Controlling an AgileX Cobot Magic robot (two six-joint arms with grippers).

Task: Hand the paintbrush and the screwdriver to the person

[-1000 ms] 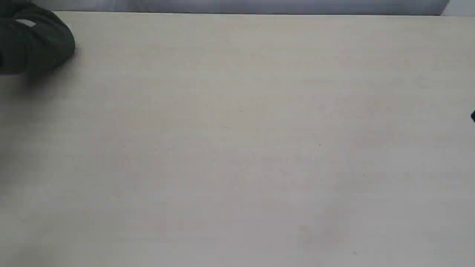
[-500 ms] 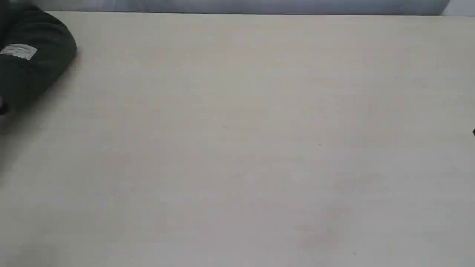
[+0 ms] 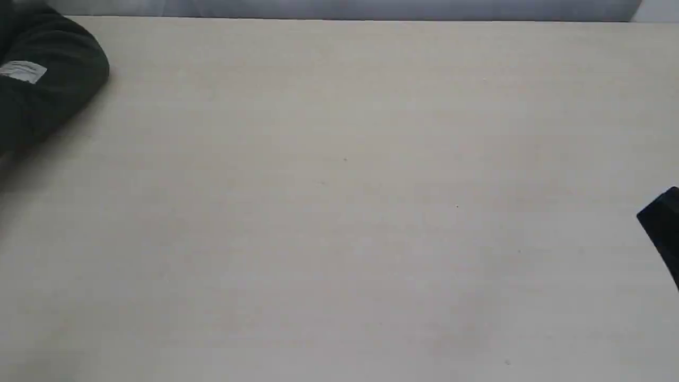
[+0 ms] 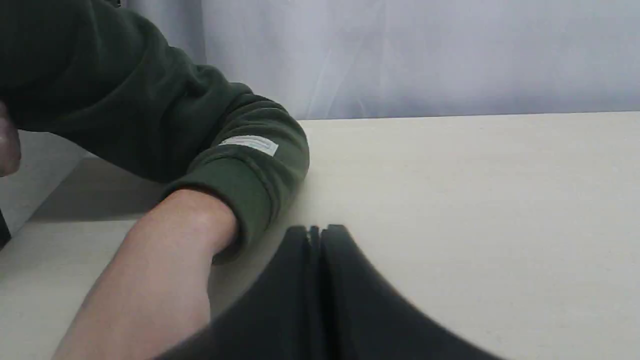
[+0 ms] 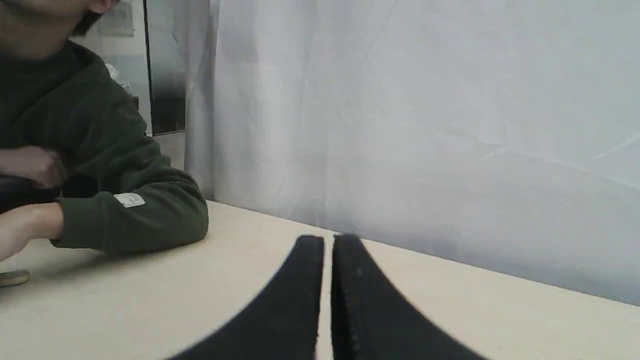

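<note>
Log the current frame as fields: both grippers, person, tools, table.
left gripper: black fingers pressed together, nothing held, beside the person's arm
right gripper: black fingers nearly touching, nothing held, over the table
person: dark green sleeve with small light patch, bare forearm on the table, at the exterior view's left edge
paintbrush: not seen in any view
screwdriver: not seen in any view
table: pale beige flat top
unidentified: small pale object at the right wrist view's edge

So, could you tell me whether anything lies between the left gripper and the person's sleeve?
Nothing visible does: only bare table lies between the left gripper, fingers shut, and the person's sleeve.
</note>
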